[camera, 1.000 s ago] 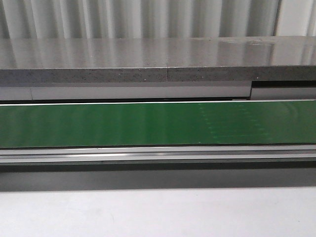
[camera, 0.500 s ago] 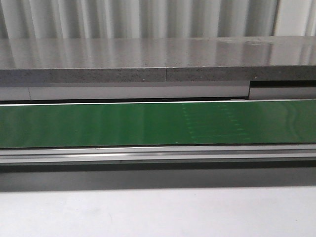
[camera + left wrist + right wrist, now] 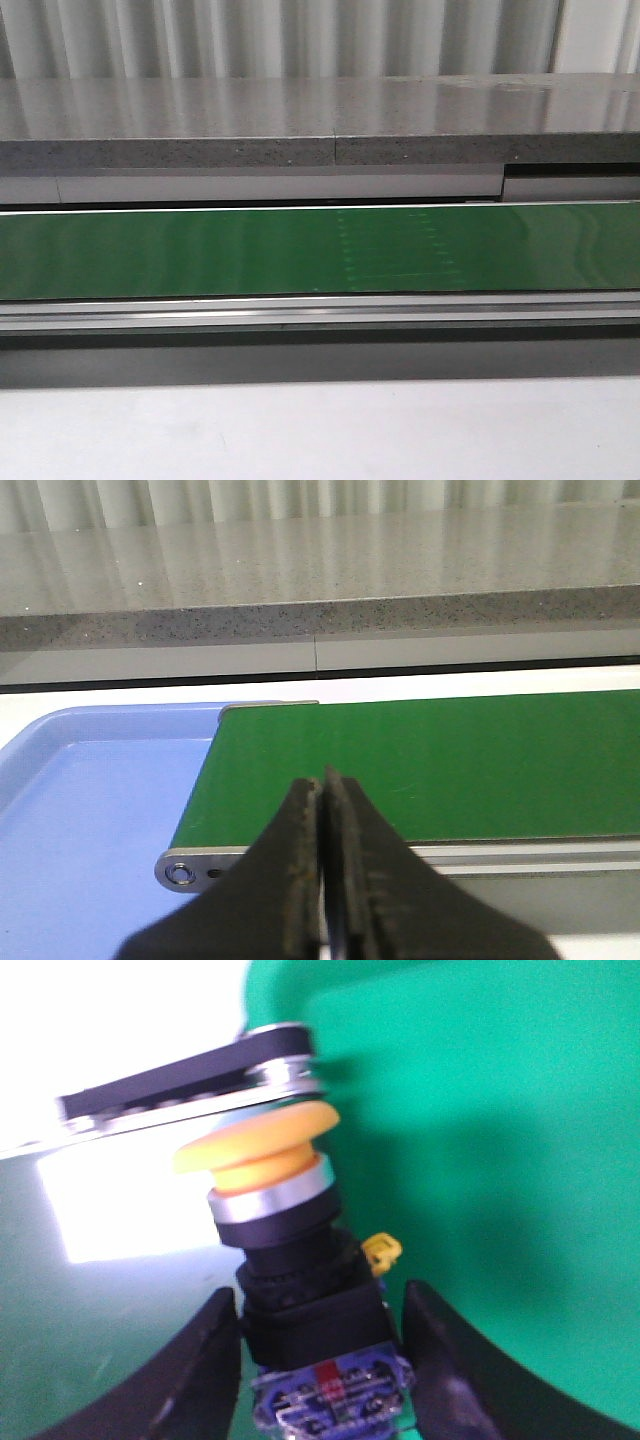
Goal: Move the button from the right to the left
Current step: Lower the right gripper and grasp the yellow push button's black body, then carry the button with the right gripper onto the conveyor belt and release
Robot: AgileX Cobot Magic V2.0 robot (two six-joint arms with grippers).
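The button (image 3: 285, 1260) shows only in the right wrist view: yellow mushroom cap, silver ring, black collar and blue contact block. It sits tilted between the fingers of my right gripper (image 3: 320, 1360), which close on its black body and blue block from both sides, over a green surface (image 3: 480, 1160). My left gripper (image 3: 323, 790) is shut and empty, hovering by the left end of the green conveyor belt (image 3: 430, 760). Neither gripper nor the button shows in the front view.
A blue tray (image 3: 90, 810) lies at the belt's left end. The belt (image 3: 200, 250) crosses the front view, with a grey stone ledge (image 3: 320, 125) behind it and a metal rail (image 3: 320, 312) in front. A black roller end (image 3: 190, 1075) lies beyond the button.
In the front view the faint pale marks on the green belt have drifted to the left. No arm or button has come into that view.
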